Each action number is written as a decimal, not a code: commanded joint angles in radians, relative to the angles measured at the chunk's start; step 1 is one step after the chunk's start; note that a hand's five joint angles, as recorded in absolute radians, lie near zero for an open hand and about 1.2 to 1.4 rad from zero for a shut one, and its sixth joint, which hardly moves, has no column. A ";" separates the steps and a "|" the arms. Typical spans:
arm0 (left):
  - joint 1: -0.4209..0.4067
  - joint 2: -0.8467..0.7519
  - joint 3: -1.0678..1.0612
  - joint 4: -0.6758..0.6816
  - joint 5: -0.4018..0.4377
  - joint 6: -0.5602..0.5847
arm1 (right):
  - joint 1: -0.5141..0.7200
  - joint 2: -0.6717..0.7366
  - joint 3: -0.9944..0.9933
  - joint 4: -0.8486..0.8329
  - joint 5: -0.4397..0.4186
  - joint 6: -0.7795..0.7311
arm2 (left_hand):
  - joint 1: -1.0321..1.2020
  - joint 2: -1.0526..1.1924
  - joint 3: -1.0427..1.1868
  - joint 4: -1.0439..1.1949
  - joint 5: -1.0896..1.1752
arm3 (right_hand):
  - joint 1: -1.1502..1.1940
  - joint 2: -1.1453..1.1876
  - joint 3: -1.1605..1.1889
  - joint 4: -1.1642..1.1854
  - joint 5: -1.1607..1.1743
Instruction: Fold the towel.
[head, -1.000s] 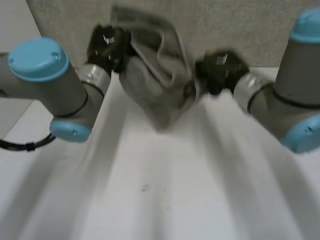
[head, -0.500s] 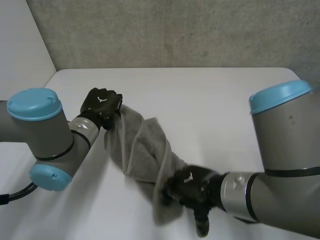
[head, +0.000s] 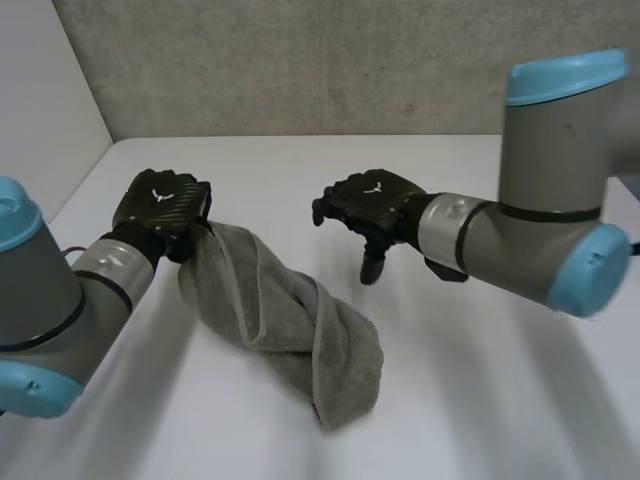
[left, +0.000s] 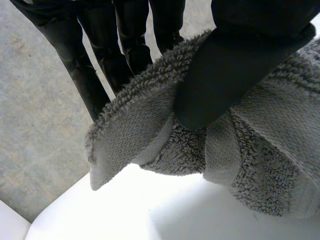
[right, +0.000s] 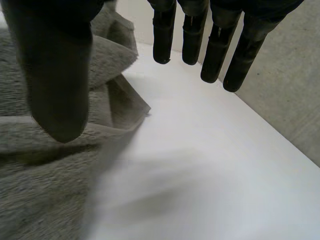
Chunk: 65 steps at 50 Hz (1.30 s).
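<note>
A grey towel (head: 285, 320) lies twisted and bunched on the white table (head: 480, 400), running from my left hand toward the table's front. My left hand (head: 162, 208) holds its far end; in the left wrist view the thumb (left: 225, 75) presses the towel (left: 250, 150) against the fingers (left: 95, 65). My right hand (head: 368, 207) hovers above the table to the right of the towel, apart from it. In the right wrist view its fingers (right: 215, 55) are straight and spread from the thumb (right: 57, 75), with nothing between them; the towel (right: 45, 165) lies under the thumb side.
A grey wall (head: 330, 65) rises behind the table's far edge. Bare table surface stretches to the right of the towel and in front of it.
My right hand has let go of the towel's near end, opened, and come down toward the table's middle. The towel has dropped onto the table. My left hand moved left with its end.
</note>
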 joint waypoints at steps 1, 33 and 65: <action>-0.003 0.077 -0.081 0.002 0.000 0.000 | 0.009 0.214 -0.247 0.009 -0.108 0.017 | 0.216 0.180 0.183 0.179 0.205 | 0.033 0.041 0.052 0.027 0.010; 0.003 0.078 -0.035 0.106 0.046 0.009 | 0.061 0.482 -0.725 0.226 -0.111 0.025 | 0.216 0.180 0.183 0.179 0.205 | 1.001 1.009 1.020 0.995 0.978; -0.018 -0.188 0.126 0.256 0.026 0.002 | -0.014 0.124 0.005 0.198 0.100 -0.121 | 0.216 0.180 0.183 0.179 0.205 | 1.001 1.009 1.020 0.995 0.978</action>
